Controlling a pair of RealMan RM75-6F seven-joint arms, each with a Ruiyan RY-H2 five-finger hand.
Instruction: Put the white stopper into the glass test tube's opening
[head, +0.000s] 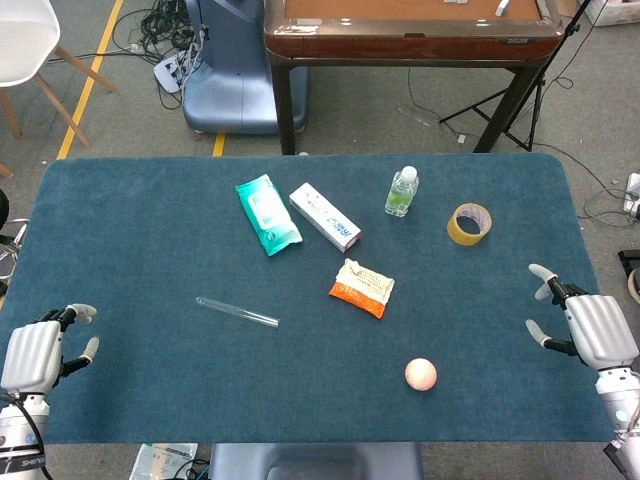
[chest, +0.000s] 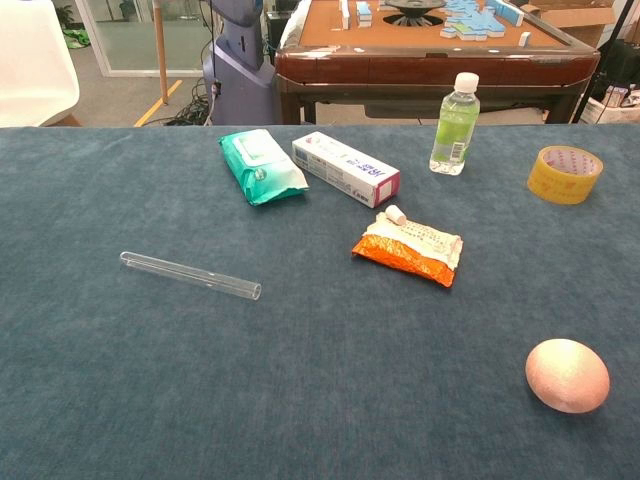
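The glass test tube (head: 237, 312) lies flat on the blue-covered worktop (head: 130, 220), left of the middle and toward the near edge, slanting so that one end points to the far left corner and the other to the near right; the chest view shows it clear and apart from everything else. The white stopper (chest: 395, 214) rests near the middle of the worktop, touching the far edge of an orange and white snack packet (head: 362, 288), well apart from the tube. Beyond the packet, toward the far edge, a white carton (head: 324, 216) lies at an angle, with a green pack of wipes (head: 268, 213) just beside it on its left. A small clear bottle (head: 402, 191) with a green label stands upright to the right of the carton, and a roll of yellow tape (head: 469, 223) lies flat further toward the right edge. A pale pink egg-shaped thing (head: 420, 374) sits near the near edge, right of the middle. The left hand (head: 40, 352) hovers at the near left corner, its fingers spread and holding nothing. The right hand (head: 585, 322) hangs over the right edge toward the near corner, its fingers likewise released and apart, touching none of the things. Neither hand shows in the chest view.
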